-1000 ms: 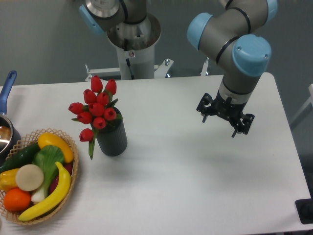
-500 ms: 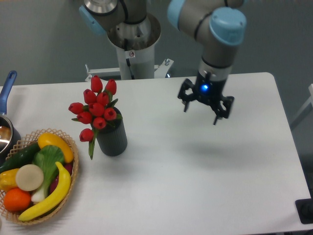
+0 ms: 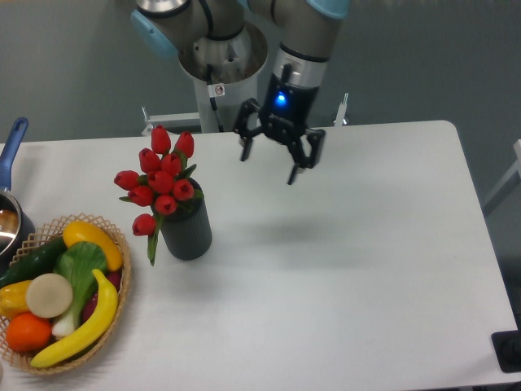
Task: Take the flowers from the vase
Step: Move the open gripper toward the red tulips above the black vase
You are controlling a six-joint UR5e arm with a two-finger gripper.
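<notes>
Over the last second the arm has swept the claw (image 3: 269,167) leftward across the surface (image 3: 350,277), fingers spread wide and empty, now near but still right of the flowers (image 3: 160,183), so I judge the approach unfinished. The wicker basket (image 3: 118,314) holds mixed fruit and vegetables, and the smaller vase (image 3: 186,230) holds the flowers, upright and untouched.

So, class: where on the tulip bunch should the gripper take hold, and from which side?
Probably from above, closing on the red tulips low in the cluster, near the vase mouth: the stems are hidden inside, and the bunch leans left. The open gripper hangs to their right.
</notes>
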